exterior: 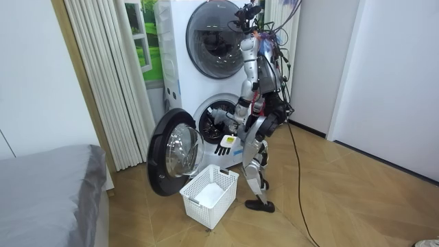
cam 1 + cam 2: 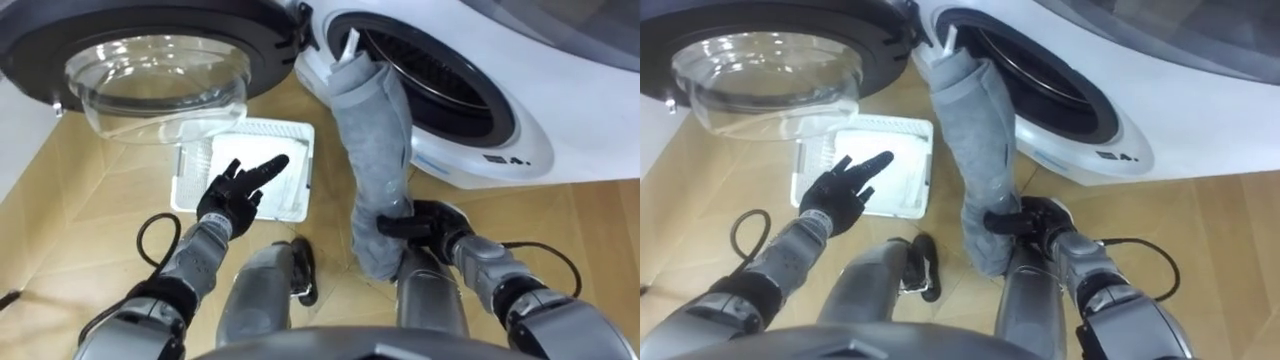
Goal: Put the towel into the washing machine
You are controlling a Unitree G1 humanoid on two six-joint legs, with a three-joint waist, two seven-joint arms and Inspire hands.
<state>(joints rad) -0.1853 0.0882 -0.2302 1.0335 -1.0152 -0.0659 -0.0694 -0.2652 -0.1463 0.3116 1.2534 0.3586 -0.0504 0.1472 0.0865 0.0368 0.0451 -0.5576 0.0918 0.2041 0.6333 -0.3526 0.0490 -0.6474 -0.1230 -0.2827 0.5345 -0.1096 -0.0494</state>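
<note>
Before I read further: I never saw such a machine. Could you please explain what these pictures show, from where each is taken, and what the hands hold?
It is a two-legged robot with two arms. The room view, from a camera standing aside, shows it before a washing machine whose door is open. The two eye views look down from its head. Its right hand grips a grey towel whose upper end reaches the drum opening. Its left hand is open above a white basket on the floor.
</note>
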